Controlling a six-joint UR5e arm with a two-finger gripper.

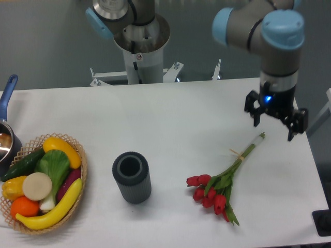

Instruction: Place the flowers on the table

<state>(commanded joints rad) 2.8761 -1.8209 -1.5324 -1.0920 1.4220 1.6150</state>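
Flowers [220, 182] lie flat on the white counter [170, 119], to the right of the dark vase [132, 177], stems pointing up-right. Nothing holds them. The gripper [276, 120] hangs above the stem ends, fingers apart and empty. I judge the placing done.

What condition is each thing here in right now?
Flowers: lying flat on the table, free of the hand.
Hand: open, empty, raised above the stem ends.
Vase: upright, empty.
Basket: full of vegetables.
Pot: at the left edge, mostly cut off.
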